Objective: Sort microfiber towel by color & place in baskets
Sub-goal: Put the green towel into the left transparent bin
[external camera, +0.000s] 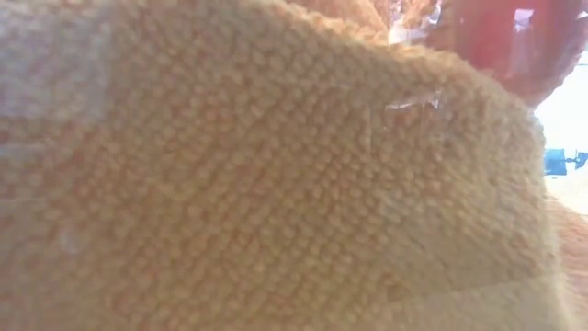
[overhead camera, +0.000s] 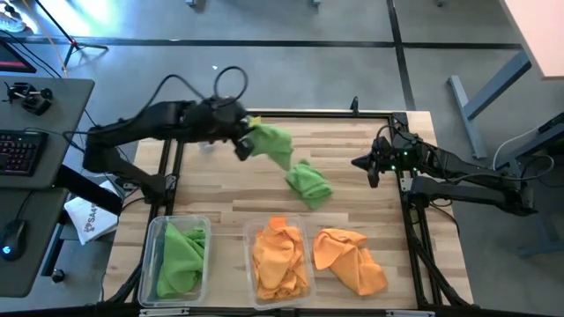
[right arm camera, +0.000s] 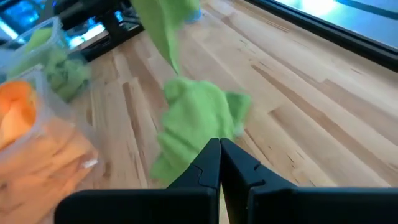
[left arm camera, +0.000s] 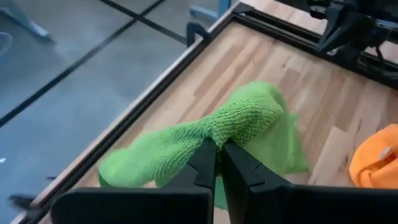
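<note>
Just left of table's centre, toward the back: left gripper (left arm camera: 219,152) has its fingers pinched on a bright green microfiber cloth (overhead camera: 273,143), lifted; the cloth hangs down toward the wood.
Second green cloth: bunched bright green microfiber towel (overhead camera: 309,183) near table centre, just below the hanging one; can't tell from above if the two touch or are joined.
Right gripper: (right arm camera: 219,155) fingers pressed together, holding nothing, parked at the table's right edge, pointed at the central green towel.
Left basket: clear rectangular plastic tub (overhead camera: 154,233) at front left, green cloth (overhead camera: 182,255) already in it.
Middle basket: matching clear tub (overhead camera: 250,232) at front centre, holds orange cloths (overhead camera: 279,260).
Loose orange: crumpled bright orange microfiber towel (overhead camera: 350,257) on bare wooden tabletop (overhead camera: 352,150), just right of the orange tub, not in it.
Low camera: blocked by orange fabric, no use.
Done: some green and some orange sorted by colour into separate tubs.
Left, my read: held green cloth to green tub, central green towel too, loose orange towel into orange tub. Roughly halfway.
</note>
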Controlling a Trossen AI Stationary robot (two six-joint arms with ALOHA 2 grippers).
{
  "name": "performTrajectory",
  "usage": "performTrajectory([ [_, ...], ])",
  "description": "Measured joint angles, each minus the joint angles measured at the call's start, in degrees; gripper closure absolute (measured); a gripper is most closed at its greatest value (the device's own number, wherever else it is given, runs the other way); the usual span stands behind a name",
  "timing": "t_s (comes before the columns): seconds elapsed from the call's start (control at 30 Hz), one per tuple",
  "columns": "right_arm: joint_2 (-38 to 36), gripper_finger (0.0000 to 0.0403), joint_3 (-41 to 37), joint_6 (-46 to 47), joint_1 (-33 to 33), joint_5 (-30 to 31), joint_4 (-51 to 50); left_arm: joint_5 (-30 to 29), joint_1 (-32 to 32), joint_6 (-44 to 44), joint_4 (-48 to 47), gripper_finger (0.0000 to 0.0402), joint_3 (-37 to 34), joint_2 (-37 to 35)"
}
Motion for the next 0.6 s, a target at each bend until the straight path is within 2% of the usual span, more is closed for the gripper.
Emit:
performTrajectory([
  [0.13, 0.82, 0.0403, 0.00, 4.02, 0.05, 0.50, 1.99, -5.69, -4.11, -2.41, -2.68, 0.0401, 0.00, -3.69],
  [0.27, 3.91, 0.0403, 0.01, 4.11, 1.98, -1.80, 9.66, -6.73, -6.24, -2.40, -2.80, 0.0401, 0.00, -5.51],
  [0.43, 12.22, 0.0403, 0.04, 5.63, 5.85, 1.26, 16.75, -7.08, -6.36, -2.25, -2.80, 0.0401, -0.04, -5.39],
  [0.6, 21.94, 0.0403, 0.04, 6.91, 7.90, 2.15, 19.46, -10.75, -6.35, -1.99, -2.61, 0.0401, -0.04, -4.04],
])
